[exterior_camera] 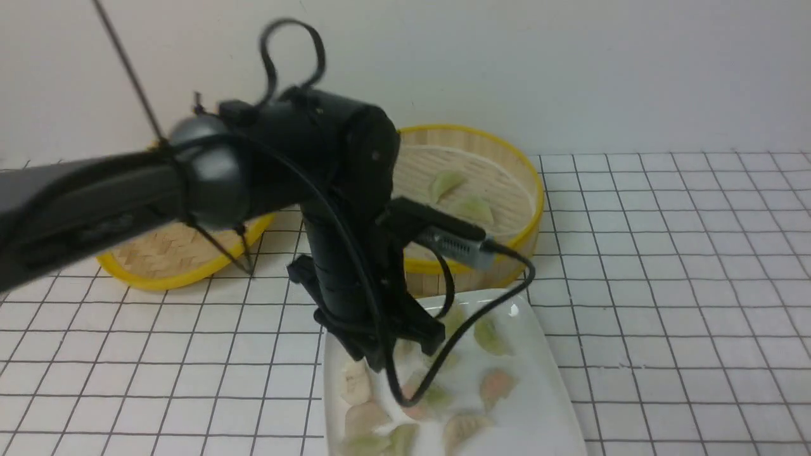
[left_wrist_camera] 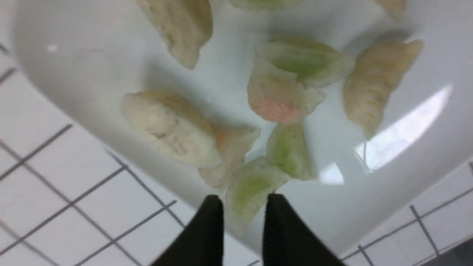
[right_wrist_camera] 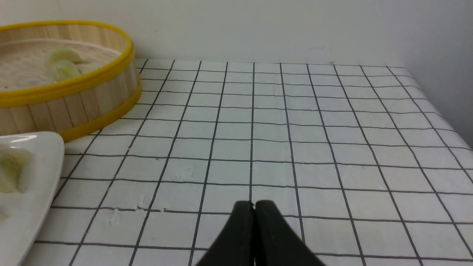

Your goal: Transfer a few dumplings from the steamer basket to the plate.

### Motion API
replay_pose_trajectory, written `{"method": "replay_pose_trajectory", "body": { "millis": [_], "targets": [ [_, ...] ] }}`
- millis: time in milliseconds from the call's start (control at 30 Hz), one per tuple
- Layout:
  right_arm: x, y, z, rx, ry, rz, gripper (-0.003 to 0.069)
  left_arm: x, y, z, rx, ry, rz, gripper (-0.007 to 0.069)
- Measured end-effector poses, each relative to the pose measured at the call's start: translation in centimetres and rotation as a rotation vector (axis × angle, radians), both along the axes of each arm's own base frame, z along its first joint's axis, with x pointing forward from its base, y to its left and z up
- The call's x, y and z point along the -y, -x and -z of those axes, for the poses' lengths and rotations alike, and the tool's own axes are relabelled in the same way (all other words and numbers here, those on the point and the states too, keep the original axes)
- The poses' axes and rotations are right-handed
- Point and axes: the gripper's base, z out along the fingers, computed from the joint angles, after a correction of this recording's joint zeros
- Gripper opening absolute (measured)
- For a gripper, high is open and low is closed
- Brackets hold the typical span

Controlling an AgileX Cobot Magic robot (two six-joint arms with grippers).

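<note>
**Left arm over the plate, closing on a dumpling**

The white tablecloth [exterior_camera: 665,266] with its black grid is covering the whole work surface. The dark left arm [exterior_camera: 95,196] is reaching in from the left and bending downward over the plate, its cables looping around it.

The steamer basket [exterior_camera: 540,196] is standing at the back, near the wall, with two pale green dumplings [exterior_camera: 445,183] lying on its slat floor. The shallow woven lid [exterior_camera: 165,263] is lying flat to the basket's left, partly hidden by the arm.

The plate [exterior_camera: 545,354] is sitting just in front of the basket and is carrying a loose scatter of dumplings (green, beige and pinkish, several touching).

The left gripper [left_wrist_camera: 244,201] is hanging over the plate's edge, its jaws closing on a green dumpling [left_wrist_camera: 249,186] whose far end is touching others on the plate.

The right gripper [right_wrist_camera: 254,204] is hovering over bare cloth to the right of the plate, its jaws pressed together on nothing.
</note>
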Motion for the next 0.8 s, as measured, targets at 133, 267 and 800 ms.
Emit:
{"method": "replay_pose_trajectory", "body": {
  "millis": [133,267,800],
  "targets": [
    [0.0,0.0,0.0,0.0,0.0,0.0,-0.0013,-2.5,3.2,-6.6,0.161,0.109,-0.05,0.0002],
    [0.0,0.0,0.0,0.0,0.0,0.0,-0.0013,-5.8,7.6,-12.2,0.44,0.319,-0.088,-0.0006],
    [0.0,0.0,0.0,0.0,0.0,0.0,-0.0013,-10.5,13.9,-13.6,0.729,0.548,-0.122,-0.0006]
  ]
}}
